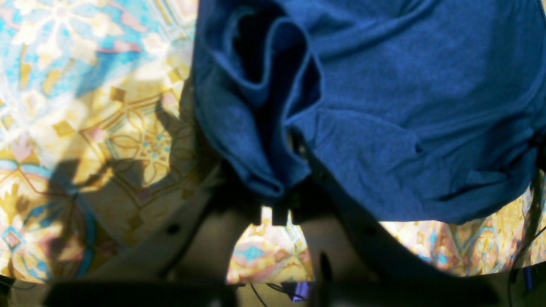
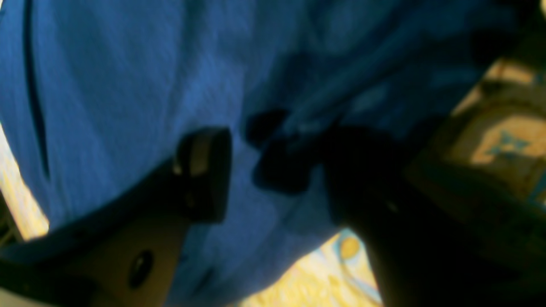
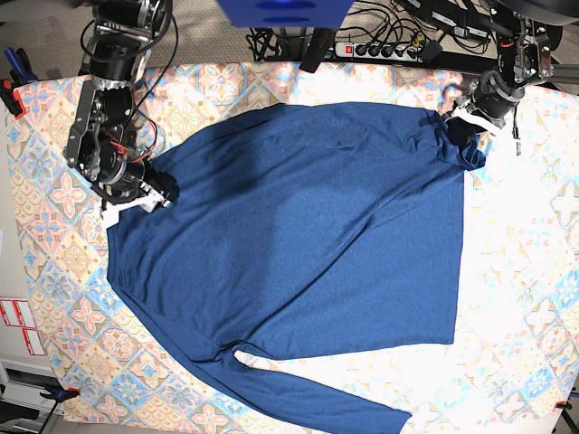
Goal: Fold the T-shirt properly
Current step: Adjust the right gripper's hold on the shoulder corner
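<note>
You have the soft dark navy-blue long-sleeved T-shirt (image 3: 308,244) spread on the patterned tabletop (image 3: 534,271) between both claws: left claw (image 1: 277,200) pinching its edge, right claw (image 2: 256,157) partly open over fabric, likely for folding.

left end effector (image 1: 273,209) pinched closed, right end effector (image 2: 260,166) partly open

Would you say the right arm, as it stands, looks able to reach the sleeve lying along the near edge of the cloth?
Probably not at once: the right gripper seems busy reaching for the T-shirt edge at the far left, and the sleeve lies well away, though nothing blocks the way.
</note>
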